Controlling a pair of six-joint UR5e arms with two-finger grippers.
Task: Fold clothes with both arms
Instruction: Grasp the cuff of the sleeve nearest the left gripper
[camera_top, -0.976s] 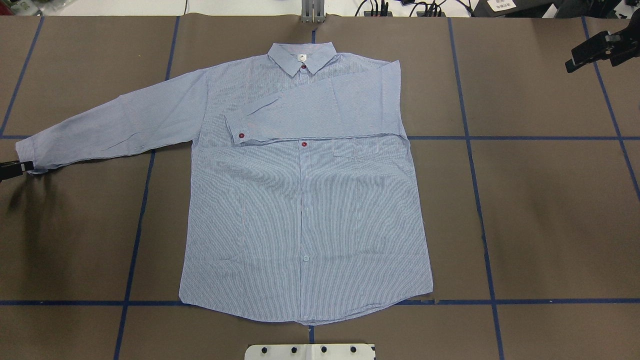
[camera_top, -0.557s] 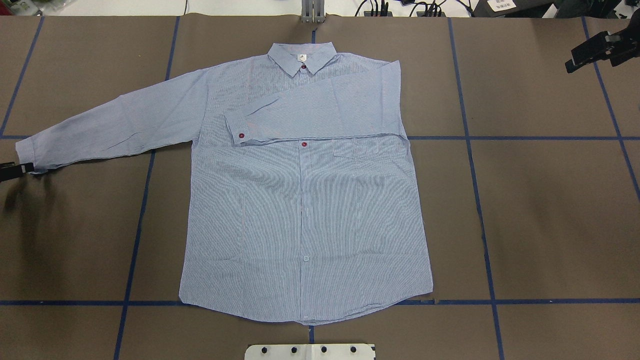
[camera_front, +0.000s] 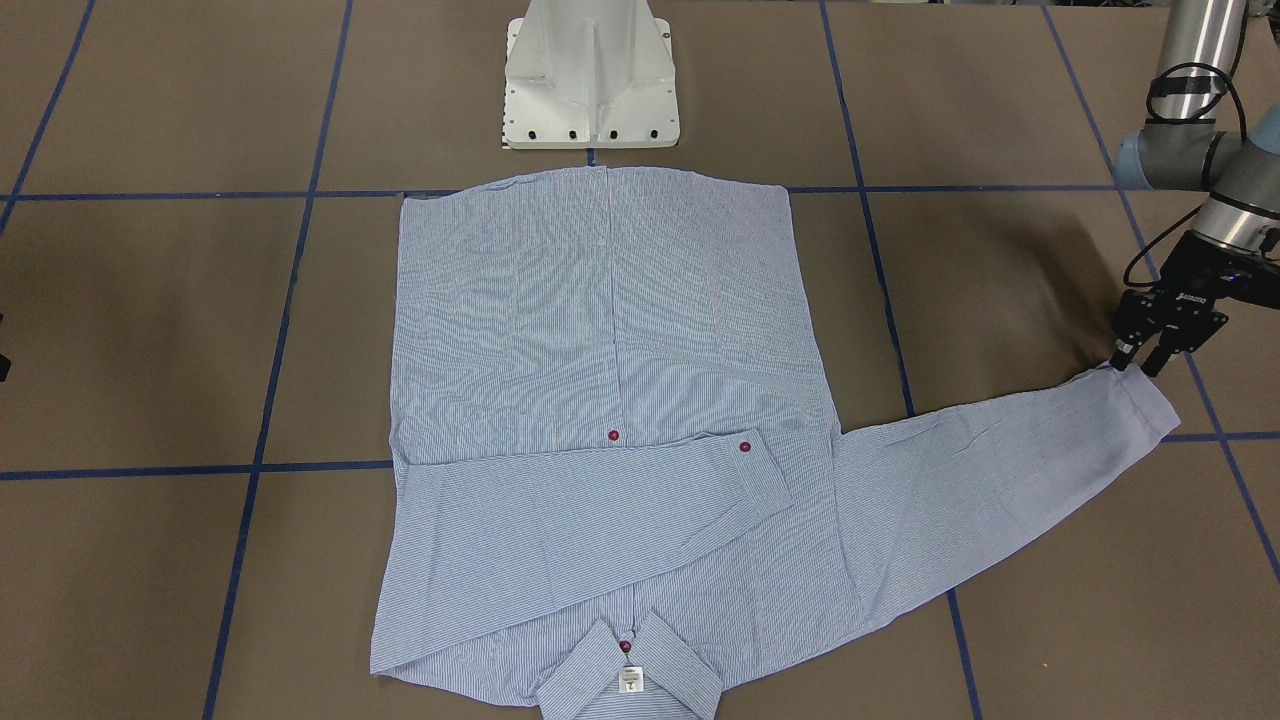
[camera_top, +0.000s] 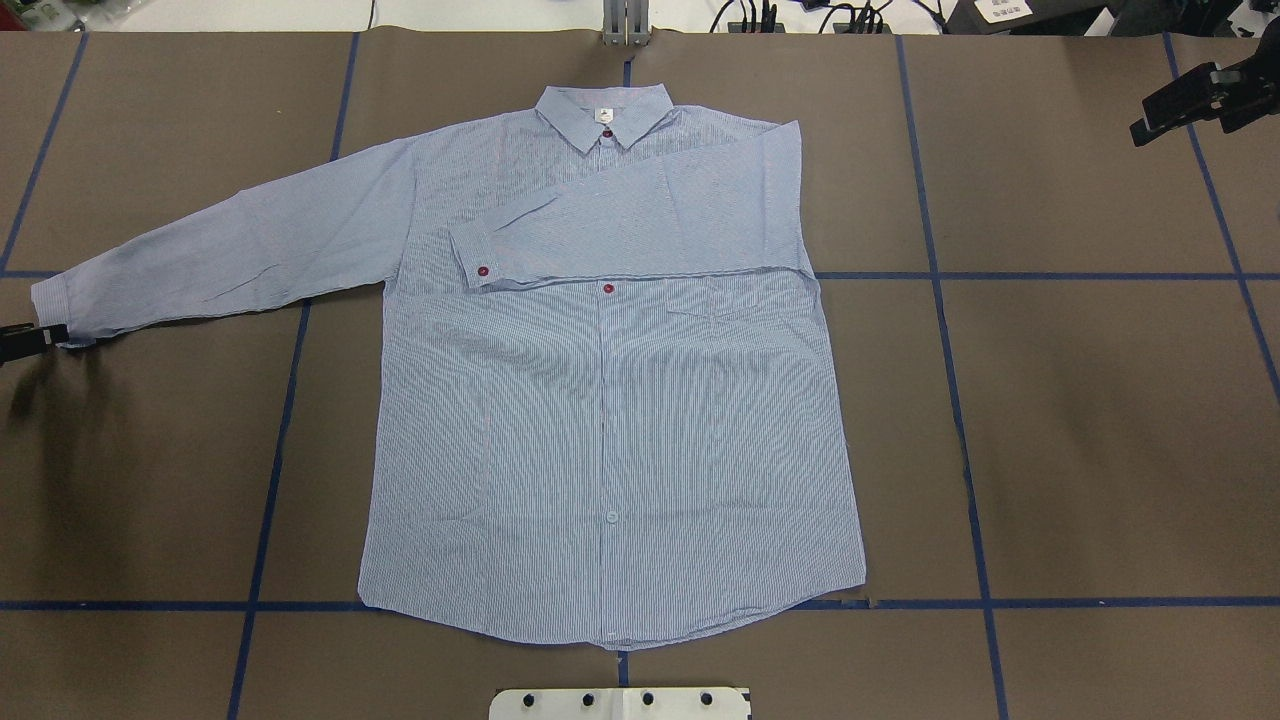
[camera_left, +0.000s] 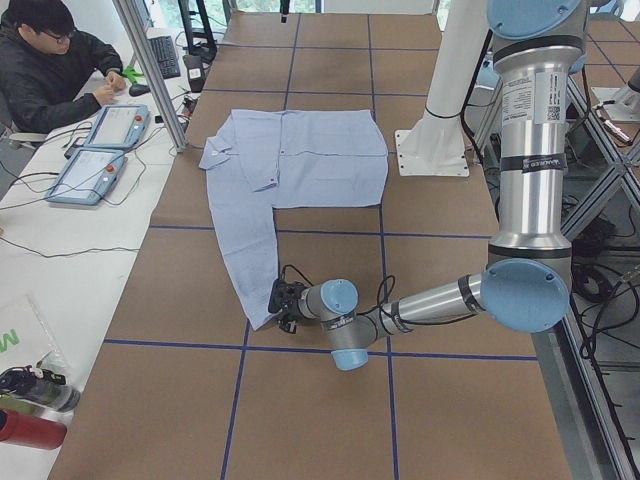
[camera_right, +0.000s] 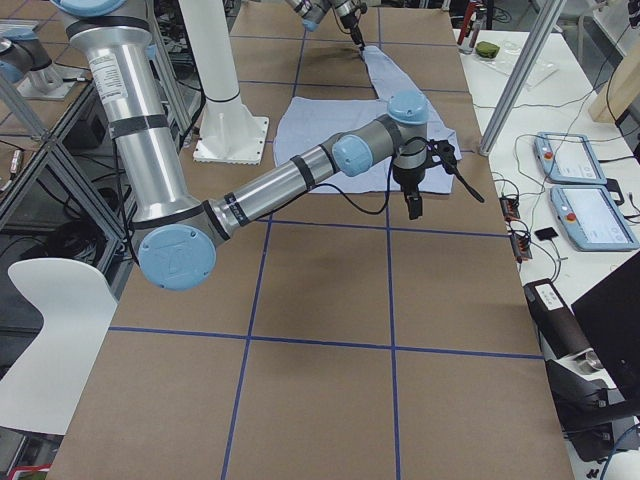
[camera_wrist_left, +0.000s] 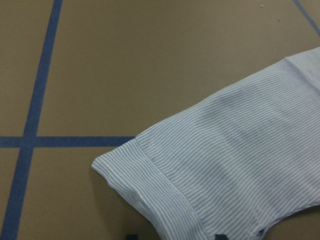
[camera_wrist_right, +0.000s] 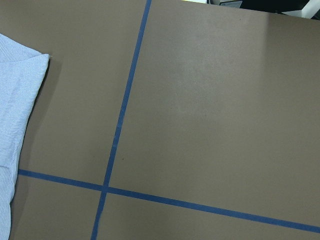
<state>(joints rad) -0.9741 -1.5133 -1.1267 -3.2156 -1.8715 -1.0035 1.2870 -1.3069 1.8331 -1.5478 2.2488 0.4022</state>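
The light blue striped shirt (camera_top: 600, 420) lies flat and face up on the brown table, its collar (camera_top: 605, 112) on the far side. One sleeve is folded across the chest (camera_top: 620, 235). The other sleeve (camera_top: 220, 250) stretches out to the overhead view's left. My left gripper (camera_front: 1135, 365) is at that sleeve's cuff (camera_wrist_left: 150, 185), low on the table and open, with the cuff's edge between its fingertips. My right gripper (camera_top: 1145, 128) hangs above bare table at the far right, well away from the shirt. It looks open and holds nothing.
The white pedestal base (camera_front: 590, 80) stands just behind the shirt's hem. Blue tape lines (camera_top: 940, 275) cross the brown table cover. A person (camera_left: 50, 60) sits at a side table with two tablets (camera_left: 100, 150) beyond the collar end.
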